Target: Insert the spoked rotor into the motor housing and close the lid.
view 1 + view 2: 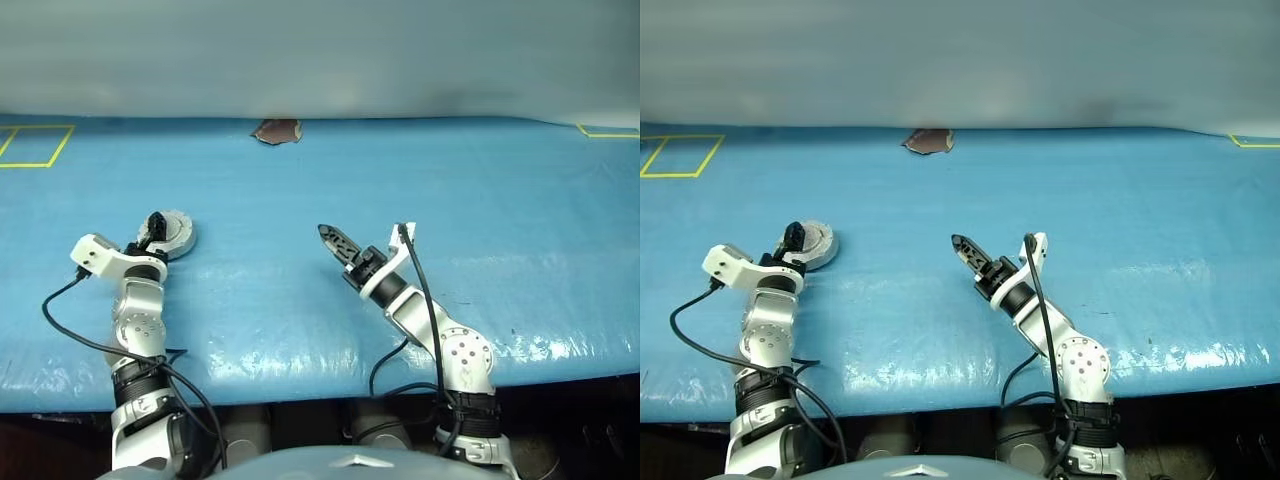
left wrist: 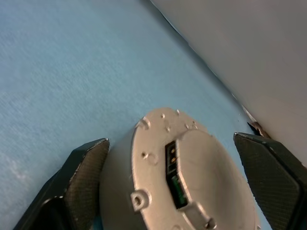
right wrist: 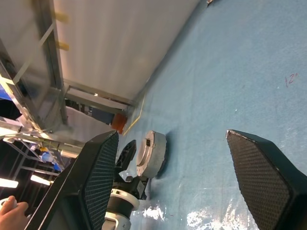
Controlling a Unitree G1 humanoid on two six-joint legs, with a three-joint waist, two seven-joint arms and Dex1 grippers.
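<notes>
Left wrist view, motor housing (image 2: 182,182) apparently flat, closed

Light: even overhead, I read the head views as bright | Glare: white sheen on the blue table cover (image 1: 300,355) toward 6 o'clock | Shadows: soft, short | Focus: left wrist view soft on the motor housing (image 2: 187,177) | Right wrist view: dark at 8 o'clock

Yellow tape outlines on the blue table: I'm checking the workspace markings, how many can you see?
2. One yellow outline sits at the far left of the table, another at the far right edge, cut off by the frame; more may lie outside.
</notes>
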